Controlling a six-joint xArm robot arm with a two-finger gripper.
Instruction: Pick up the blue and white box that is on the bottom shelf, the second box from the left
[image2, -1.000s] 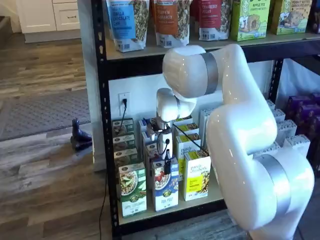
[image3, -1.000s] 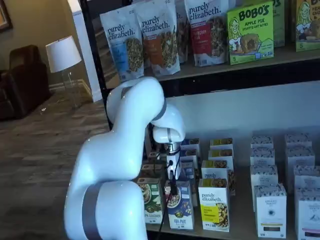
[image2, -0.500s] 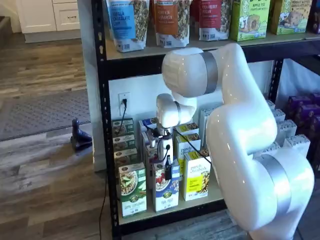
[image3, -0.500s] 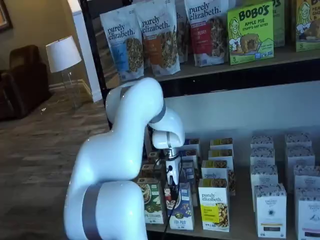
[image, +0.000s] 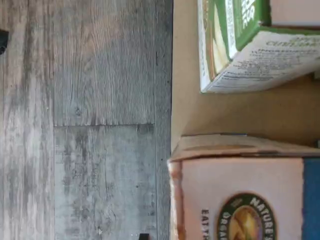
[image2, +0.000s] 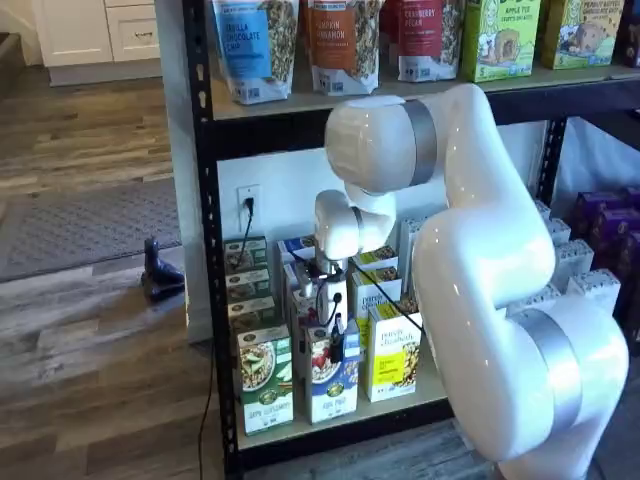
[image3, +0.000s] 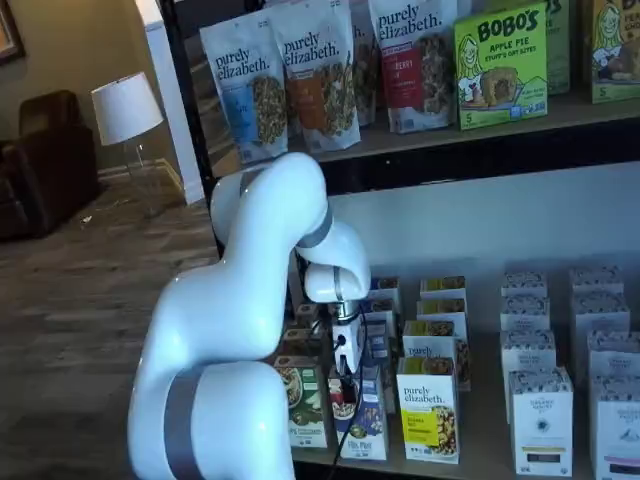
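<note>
grey wood-plank flooring runs in front of a black metal rack whose upper board carries granola bags, while the bottom shelf (image2: 420, 392) holds rows of upright cartons. the white arm (image2: 480, 250) stands between camera and rack, its wrist dropped low over the front row. at the front of that row, in both shelf views, the blue and white box (image2: 332, 372) stands between a green-and-white carton (image2: 265, 380) and a yellow carton (image2: 394, 350), and it appears tipped slightly out of line with them. its long axis runs roughly vertical, the printed face with the bowl and the small round logo toward the cameras and the aisle, the blue top end up. the wrist view looks down on its top, logo showing, at the shelf's front edge with the green-and-white carton (image: 240, 45) just beside it.

the claw (image2: 336, 335) sits at the box's top edge, black fingers (image3: 347, 385) against the upper part of the carton; from here i cannot tell whether they have closed on it or how wide they stand.

to do this step well, i judge the fingers should straddle the box's narrow depth squarely and close firmly before any lift, since a tilted carton could slip or twist. the lift should go straight up and slightly outward, clear of both neighbouring cartons.
</note>
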